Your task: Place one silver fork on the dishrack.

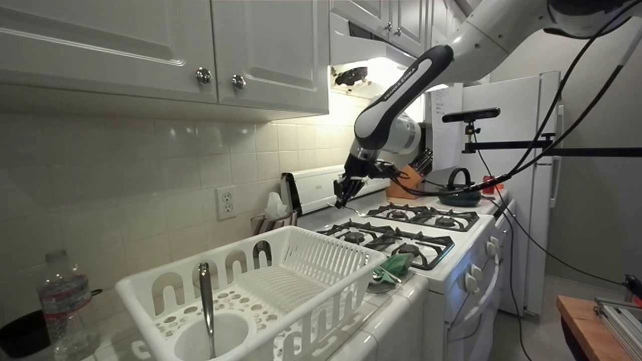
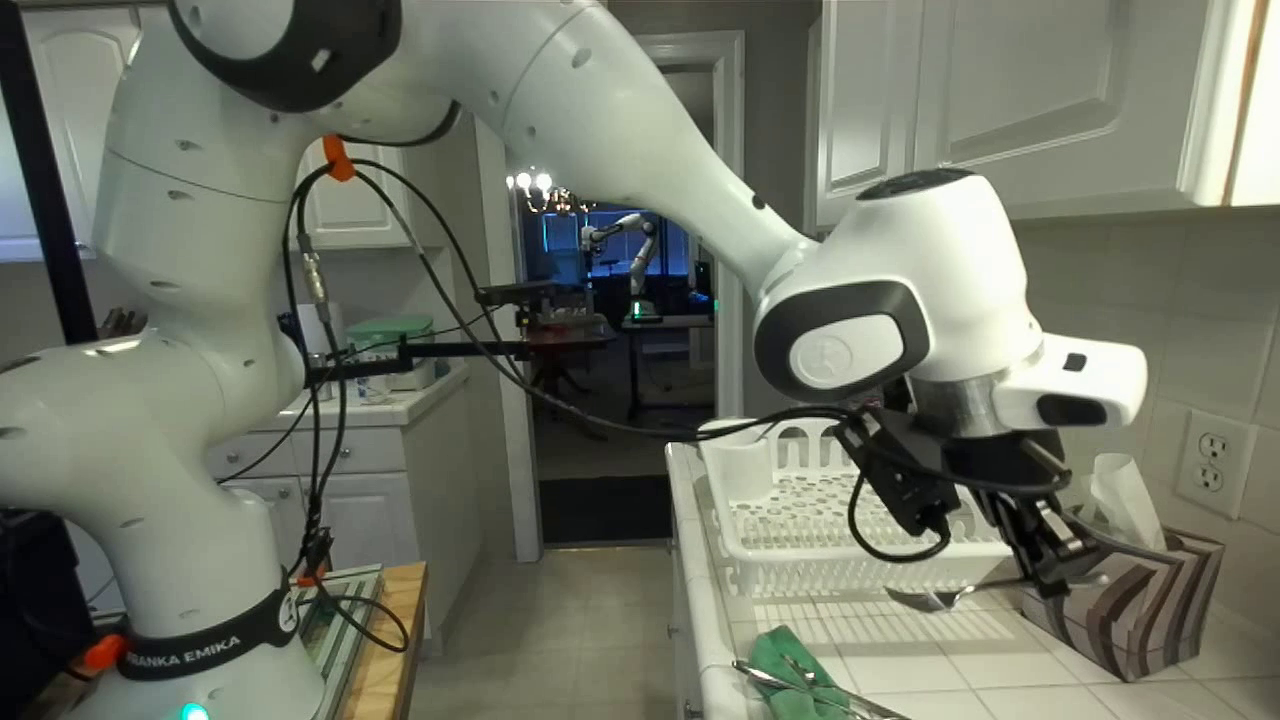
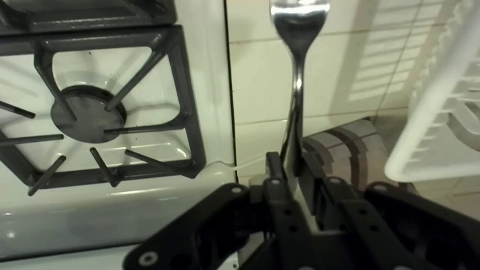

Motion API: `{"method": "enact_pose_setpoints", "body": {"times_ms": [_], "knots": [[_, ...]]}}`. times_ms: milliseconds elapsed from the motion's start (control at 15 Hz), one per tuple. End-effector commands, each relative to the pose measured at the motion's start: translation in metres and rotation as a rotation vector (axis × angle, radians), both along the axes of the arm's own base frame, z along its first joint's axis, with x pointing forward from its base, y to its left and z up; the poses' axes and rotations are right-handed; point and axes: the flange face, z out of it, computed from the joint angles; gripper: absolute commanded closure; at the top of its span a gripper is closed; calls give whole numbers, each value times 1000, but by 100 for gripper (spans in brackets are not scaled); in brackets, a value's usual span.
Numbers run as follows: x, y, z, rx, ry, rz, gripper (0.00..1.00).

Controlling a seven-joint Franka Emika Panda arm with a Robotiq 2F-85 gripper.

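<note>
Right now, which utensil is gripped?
The silver fork, handle in the gripper; another utensil stands in the dishrack, more cutlery lies on the green cloth.

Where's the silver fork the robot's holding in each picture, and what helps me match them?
In an exterior view: silver fork just right of and below centre.
In an exterior view: silver fork at lower right.
Wrist view: silver fork right of centre, running down from the top edge.
Shared landmark: white dishrack.
</note>
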Motion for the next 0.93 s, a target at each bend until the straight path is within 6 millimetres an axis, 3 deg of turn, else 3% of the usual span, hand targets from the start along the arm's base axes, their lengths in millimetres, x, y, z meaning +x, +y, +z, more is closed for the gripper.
{"method": "enact_pose_setpoints", "body": {"times_ms": [0,333,800,867], "knots": [[-10,35,41,22,-84,18,96],[4,99,74,28,-193,73,96],[21,191,74,79,-248,147,96],[25,174,75,53,-244,153,84]]}}
